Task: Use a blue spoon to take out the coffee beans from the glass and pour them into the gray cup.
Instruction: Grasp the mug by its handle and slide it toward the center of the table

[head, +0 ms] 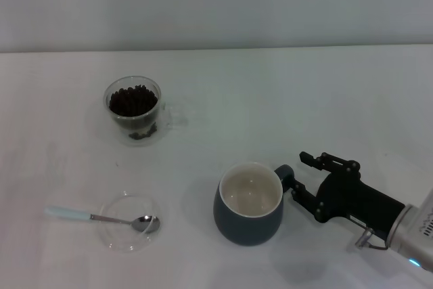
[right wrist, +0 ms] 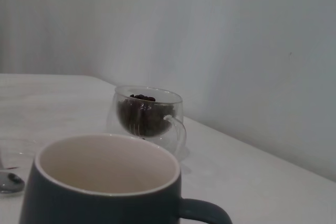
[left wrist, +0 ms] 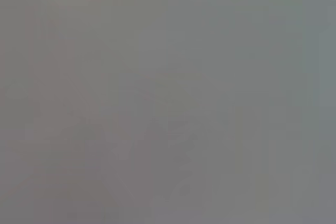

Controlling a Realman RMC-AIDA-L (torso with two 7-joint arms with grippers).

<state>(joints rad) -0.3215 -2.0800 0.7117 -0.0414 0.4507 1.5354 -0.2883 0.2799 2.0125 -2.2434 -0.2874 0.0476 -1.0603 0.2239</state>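
Note:
The blue spoon (head: 81, 216) lies at the front left, its silver bowl resting in a flat clear dish (head: 116, 235). The glass (head: 157, 121) stands at the back left, filled with coffee beans (head: 132, 101). The gray cup (head: 249, 224) stands at the front centre, cream inside and empty, handle pointing right. My right gripper (head: 298, 174) is open just right of the cup, its fingers on either side of the handle. The right wrist view shows the gray cup (right wrist: 79, 203) close up, the glass (right wrist: 173, 129) with beans (right wrist: 137, 115) behind it, and the spoon's bowl (right wrist: 9, 181). The left gripper is out of view.
The white table (head: 304, 99) runs back to a pale wall. The left wrist view shows only a blank grey field.

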